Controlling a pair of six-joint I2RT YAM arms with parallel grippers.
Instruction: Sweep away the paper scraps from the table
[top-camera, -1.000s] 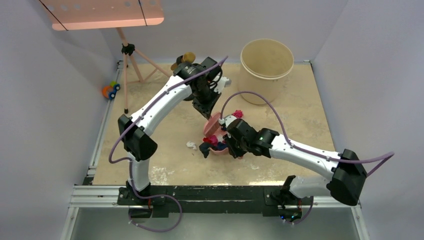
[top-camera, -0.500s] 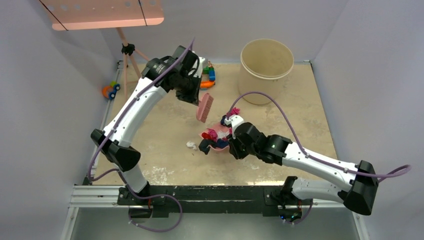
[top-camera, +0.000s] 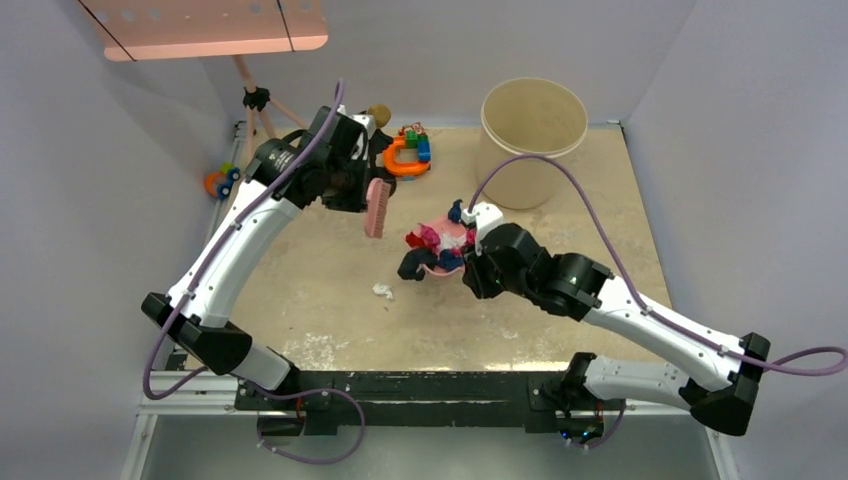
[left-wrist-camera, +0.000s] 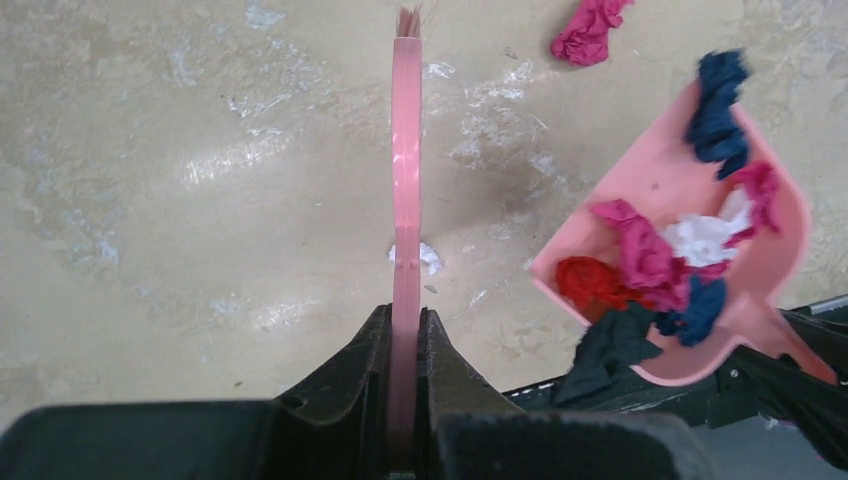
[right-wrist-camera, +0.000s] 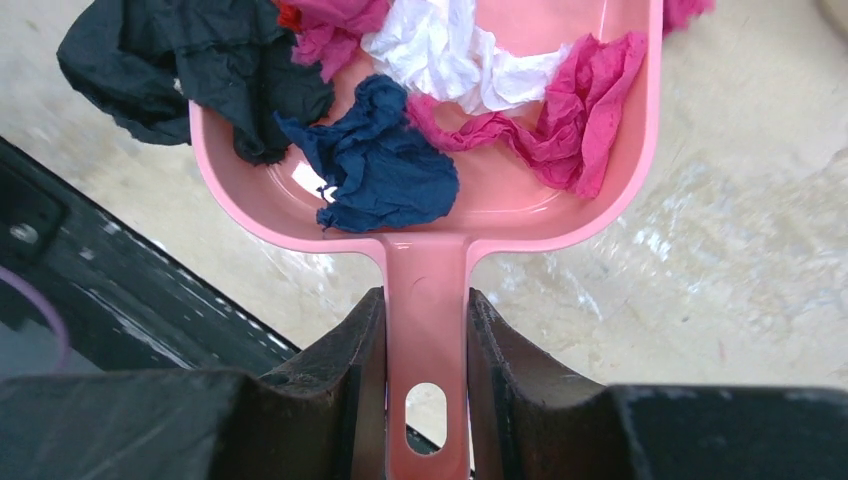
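My right gripper (right-wrist-camera: 427, 300) (top-camera: 472, 262) is shut on the handle of a pink dustpan (right-wrist-camera: 500, 200) (top-camera: 436, 270), held above the table (top-camera: 300, 300). Paper scraps lie in the pan: navy (right-wrist-camera: 385, 160), white (right-wrist-camera: 440, 50), pink (right-wrist-camera: 570, 100). A dark scrap (right-wrist-camera: 150, 60) (top-camera: 412, 265) hangs over its edge. My left gripper (left-wrist-camera: 405, 320) (top-camera: 358, 185) is shut on a pink brush (left-wrist-camera: 406, 150) (top-camera: 377, 208), which hangs left of the pan. One white scrap (top-camera: 382, 290) (left-wrist-camera: 430, 258) and one pink scrap (left-wrist-camera: 590, 28) lie on the table.
A beige bucket (top-camera: 533, 125) stands at the back right. Toy blocks with an orange ring (top-camera: 405, 150) sit at the back middle, a tripod (top-camera: 262, 130) at the back left. A black rail (top-camera: 420, 385) runs along the near edge.
My left arm has swung the brush left, away from the dustpan. My right arm has lifted the loaded dustpan nearly straight up.
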